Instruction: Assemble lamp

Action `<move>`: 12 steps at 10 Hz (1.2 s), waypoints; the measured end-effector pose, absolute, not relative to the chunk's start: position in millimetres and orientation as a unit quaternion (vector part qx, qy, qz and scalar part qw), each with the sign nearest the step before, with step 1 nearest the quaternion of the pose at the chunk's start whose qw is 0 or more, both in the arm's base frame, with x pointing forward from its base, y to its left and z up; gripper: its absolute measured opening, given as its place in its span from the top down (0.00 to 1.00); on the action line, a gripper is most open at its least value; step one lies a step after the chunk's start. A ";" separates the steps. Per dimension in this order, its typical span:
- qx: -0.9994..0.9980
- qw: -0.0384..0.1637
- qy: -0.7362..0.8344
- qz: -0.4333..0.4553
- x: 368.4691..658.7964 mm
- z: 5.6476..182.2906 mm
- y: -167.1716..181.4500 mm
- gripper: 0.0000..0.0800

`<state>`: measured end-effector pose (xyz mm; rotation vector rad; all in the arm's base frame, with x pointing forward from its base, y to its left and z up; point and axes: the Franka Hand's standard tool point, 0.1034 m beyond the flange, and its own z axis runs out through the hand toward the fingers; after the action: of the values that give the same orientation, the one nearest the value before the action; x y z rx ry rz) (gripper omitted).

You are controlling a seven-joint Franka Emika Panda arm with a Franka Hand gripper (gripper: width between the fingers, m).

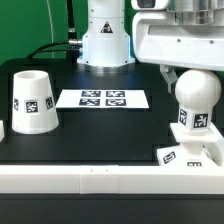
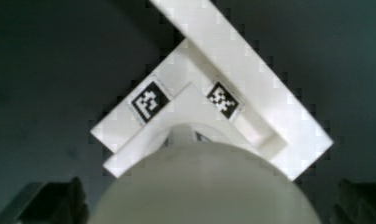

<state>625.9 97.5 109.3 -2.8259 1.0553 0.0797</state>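
The white rounded bulb (image 1: 195, 100) stands upright over the flat square base (image 1: 190, 153) at the exterior view's right, its tagged neck pointing down at the base. My gripper (image 1: 195, 78) is down around the bulb's upper part, with the fingers spread about as wide as the bulb and a thin dark gap on each side. In the wrist view the bulb (image 2: 194, 185) fills the space between the dark fingers (image 2: 53, 200), and the base (image 2: 220, 95) with two tags lies beyond it. My gripper (image 2: 199, 205) looks open. The tapered shade (image 1: 33, 101) stands alone at the left.
The marker board (image 1: 101, 98) lies flat on the black table between the shade and the bulb. The white robot pedestal (image 1: 105, 40) stands behind it. A white rail (image 1: 100, 178) runs along the table's front edge.
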 end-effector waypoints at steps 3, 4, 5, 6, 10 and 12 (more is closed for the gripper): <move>-0.978 0.051 0.200 0.018 624.1 109.2 95.0 0.13; -0.989 0.040 0.144 0.012 624.2 109.6 95.0 0.13; -0.994 0.034 0.099 0.009 624.3 109.8 95.5 0.13; -0.999 0.028 0.040 0.005 624.7 110.4 95.2 0.13; -0.992 0.022 -0.120 -0.002 625.6 110.8 94.8 0.13; -0.981 0.022 -0.192 -0.003 625.5 110.2 93.9 0.13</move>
<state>625.5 93.9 110.2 -3.0403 -0.5951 -0.0085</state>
